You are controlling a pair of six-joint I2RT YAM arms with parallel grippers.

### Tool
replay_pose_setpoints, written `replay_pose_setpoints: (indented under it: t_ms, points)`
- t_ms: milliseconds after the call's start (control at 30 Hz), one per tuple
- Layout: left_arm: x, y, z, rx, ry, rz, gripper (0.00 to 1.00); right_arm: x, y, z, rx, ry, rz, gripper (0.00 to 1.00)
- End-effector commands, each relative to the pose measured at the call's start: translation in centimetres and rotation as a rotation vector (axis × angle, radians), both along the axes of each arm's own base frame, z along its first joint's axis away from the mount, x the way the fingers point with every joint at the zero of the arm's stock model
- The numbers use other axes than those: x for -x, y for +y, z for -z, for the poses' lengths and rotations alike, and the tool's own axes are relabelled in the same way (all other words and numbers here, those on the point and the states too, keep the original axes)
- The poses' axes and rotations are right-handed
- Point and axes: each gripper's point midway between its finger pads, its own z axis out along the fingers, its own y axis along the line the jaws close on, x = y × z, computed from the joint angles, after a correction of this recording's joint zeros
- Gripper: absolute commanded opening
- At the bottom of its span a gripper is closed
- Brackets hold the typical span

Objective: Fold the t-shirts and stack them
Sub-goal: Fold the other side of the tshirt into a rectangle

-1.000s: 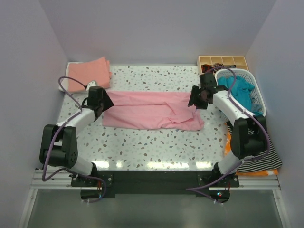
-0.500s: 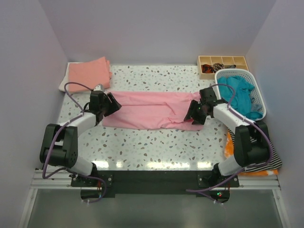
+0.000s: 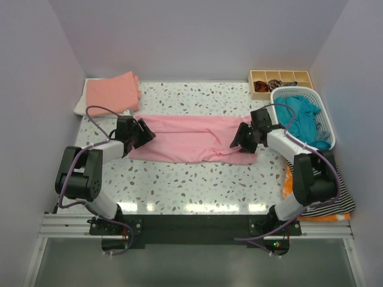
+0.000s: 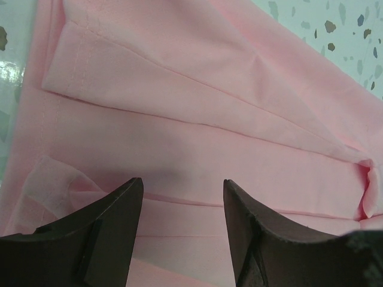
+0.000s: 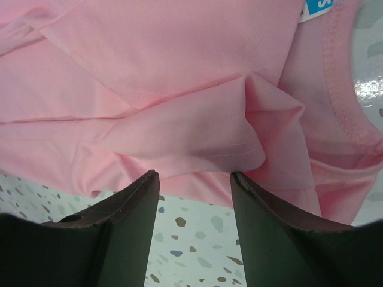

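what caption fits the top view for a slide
Left gripper and right gripper, both open, at opposite ends of a pink t-shirt on the table, folded orange shirt behind.

pink tee (image 3: 191,139): long folded strip, centre | salmon tee (image 3: 112,91): folded, far-left

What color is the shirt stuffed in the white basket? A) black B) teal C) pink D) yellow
B: the shirt heaped inside the white basket on the right side of the table is teal.
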Motion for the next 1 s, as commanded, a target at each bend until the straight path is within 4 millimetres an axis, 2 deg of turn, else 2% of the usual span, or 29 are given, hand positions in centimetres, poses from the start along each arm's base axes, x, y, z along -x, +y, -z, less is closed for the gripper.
replay_pose_setpoints:
  t_ms: [0,67,167,300,467,767,967]
  points:
    - [-1.9,-0.5,-1.7,0.011,-0.077,0.012,0.61,-1.6,-0.2,-0.7,0.025,-0.034,0.021,0.54]
    - [-1.8,-0.5,-1.4,0.008,-0.068,0.012,0.61,-1.6,-0.5,-0.7,0.036,-0.040,0.025,0.54]
    - [-1.8,-0.5,-1.1,0.006,-0.061,0.013,0.61,-1.6,-0.6,-0.3,0.049,-0.036,0.023,0.49]
    - [-1.8,-0.5,-0.7,0.002,-0.051,0.015,0.61,-2.2,-0.7,-0.1,0.059,-0.041,0.019,0.21]
    - [-2.1,-0.3,-0.5,-0.013,-0.041,0.017,0.61,-3.6,-1.0,-0.4,0.087,-0.061,0.023,0.00]
    - [-2.4,-0.1,-0.1,-0.040,-0.024,0.026,0.61,-7.7,-1.5,-2.6,0.144,-0.129,0.046,0.00]
    - [-2.3,0.0,0.2,-0.054,-0.011,0.031,0.61,-10.3,-0.9,-1.0,0.137,-0.112,0.030,0.00]
